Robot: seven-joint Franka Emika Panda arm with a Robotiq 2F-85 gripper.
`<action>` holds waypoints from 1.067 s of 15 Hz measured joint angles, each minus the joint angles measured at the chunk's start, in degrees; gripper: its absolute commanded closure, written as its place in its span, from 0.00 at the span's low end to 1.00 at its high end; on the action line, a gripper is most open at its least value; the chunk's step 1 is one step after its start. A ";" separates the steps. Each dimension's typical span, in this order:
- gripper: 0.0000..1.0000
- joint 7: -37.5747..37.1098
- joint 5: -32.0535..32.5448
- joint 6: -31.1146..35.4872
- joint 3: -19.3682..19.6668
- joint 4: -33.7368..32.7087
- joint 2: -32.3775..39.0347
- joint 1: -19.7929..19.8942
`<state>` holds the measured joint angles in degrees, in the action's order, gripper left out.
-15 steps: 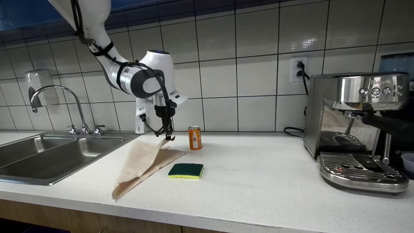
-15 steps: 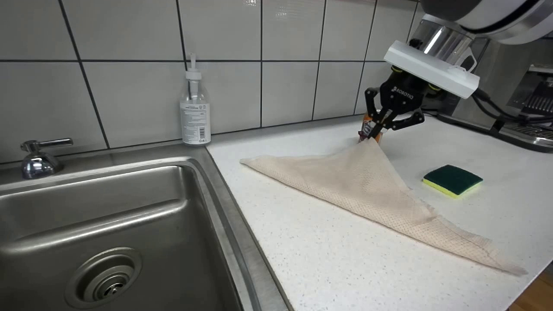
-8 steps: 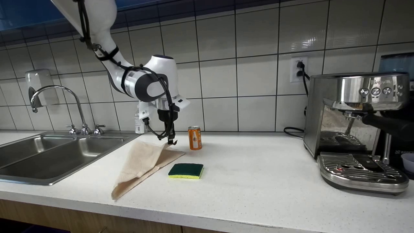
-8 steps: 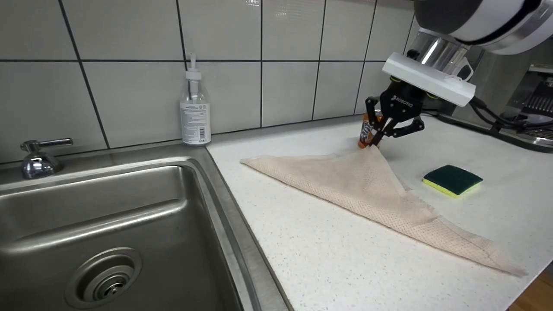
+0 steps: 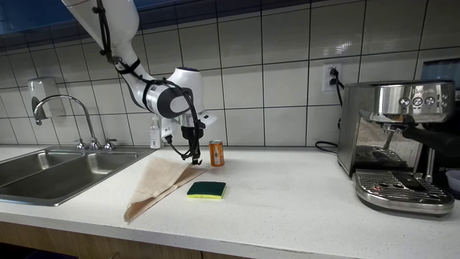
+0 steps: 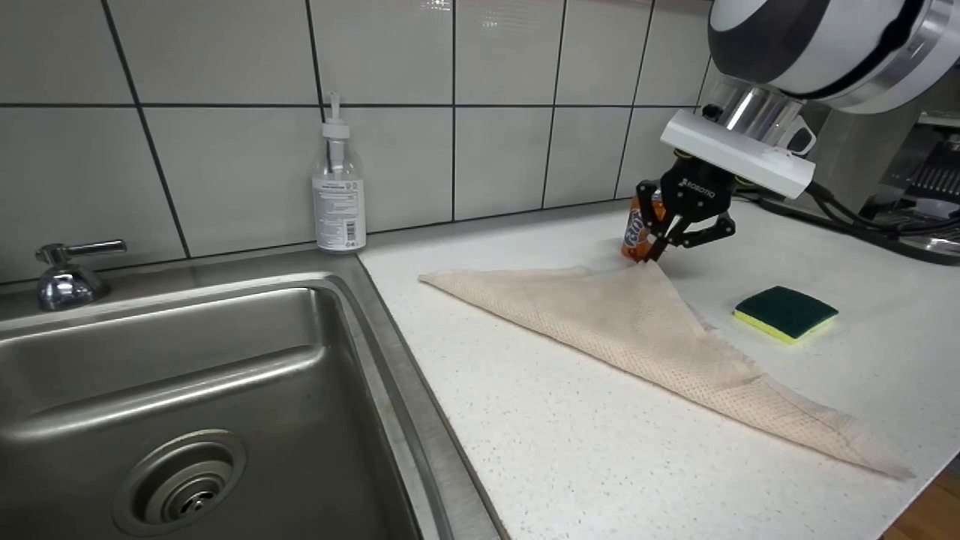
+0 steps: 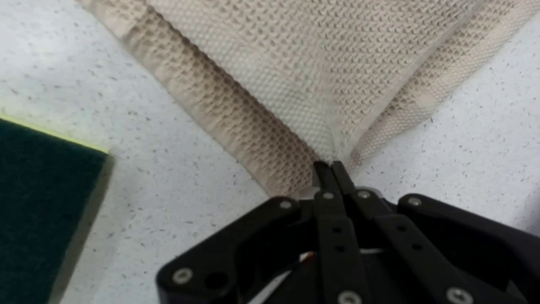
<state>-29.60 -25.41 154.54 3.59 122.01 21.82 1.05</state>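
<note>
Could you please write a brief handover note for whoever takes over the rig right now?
Gripper: shut on a corner of the beige cloth, low over the counter; contact with the counter is unclear.
Things: beige cloth folded over itself, between sink and sponge; sponge lies flat, apart from it; orange can stands upright near the gripper.
Done: corner gripped, cloth partly folded over.
Left: corner not yet released.

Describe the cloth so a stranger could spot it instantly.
From the steel sink, cross onto the white counter. The cloth lies there, one tip pinched by the gripper. Unlike the nearby orange can and green-topped sponge, it is beige and folded.
</note>
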 measured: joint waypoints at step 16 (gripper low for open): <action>0.14 -0.20 1.09 -0.16 1.26 -2.08 2.40 -0.09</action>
<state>-29.80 -24.32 154.38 4.86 119.93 24.22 0.96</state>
